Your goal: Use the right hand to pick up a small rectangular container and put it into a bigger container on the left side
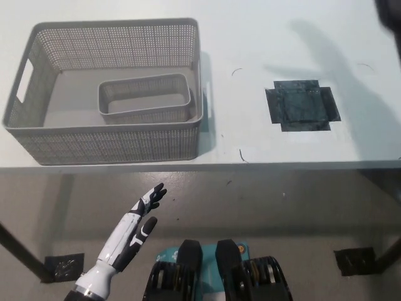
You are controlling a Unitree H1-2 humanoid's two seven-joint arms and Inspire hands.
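Big basket (37,141): grey perforated bin on the white table's left part, long side facing me. Handle slot cut in its left end wall. Near wall hides the lower strip of the floor inside.

Small container (145,99): grey, rectangular, same perforated make. Sits inside the big basket, twd the right half, resting on the basket floor. Its right end is just beside the basket's right wall; can't tell if they touch, the rim blocks that bit. Looks a touch skewed vs. the basket's sides. Nothing in it that I can see.

Left hand (141,216): white w/ black pads, below the table edge at lower left, over the floor. Fingers spread & straight, holding nothing. Forearm runs down to the bottom edge and is cut off there.

Table (250,44): white top, front edge crossing the whole width. A few thin dark scratches or marks near the middle, too small to make out.

Dark patch (302,108): blackish cross-shaped tape or mat stuck flat on the table, right of the basket, well apart from it. Surface mottled.

Shadow: soft grey smear across the table's upper right, blurry, falls partly over the patch.

Right hand: not visible. Only a dark sliver at the top right corner, too cut off to say what it is; fingers can't be judged.

Floor: grey, w/ small dark tape squares at lower left (64,266) and lower right (355,261).
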